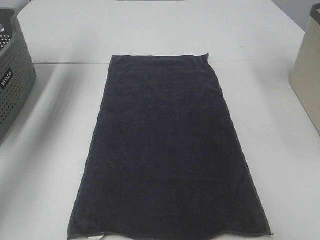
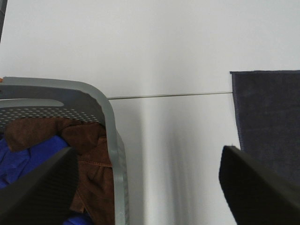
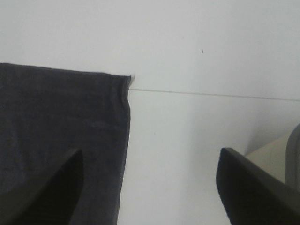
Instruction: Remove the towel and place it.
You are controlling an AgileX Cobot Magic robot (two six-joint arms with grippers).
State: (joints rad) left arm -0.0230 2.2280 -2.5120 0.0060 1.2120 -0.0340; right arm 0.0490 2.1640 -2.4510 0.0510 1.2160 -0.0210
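The towel (image 1: 167,145) is a long dark navy-charcoal cloth lying flat and spread out down the middle of the white table (image 1: 150,30). Its far corner shows in the left wrist view (image 2: 269,117) and in the right wrist view (image 3: 61,136). Neither gripper appears in the exterior high view. My left gripper (image 2: 150,187) is open and empty, above the table between the grey basket and the towel's left edge. My right gripper (image 3: 150,187) is open and empty, above bare table beside the towel's right edge.
A grey perforated basket (image 1: 12,75) stands at the left edge; in the left wrist view its rim (image 2: 101,105) encloses brown cloth (image 2: 89,154) and blue cloth (image 2: 23,161). A beige bin (image 1: 307,75) stands at the right edge. A table seam (image 1: 65,63) runs across.
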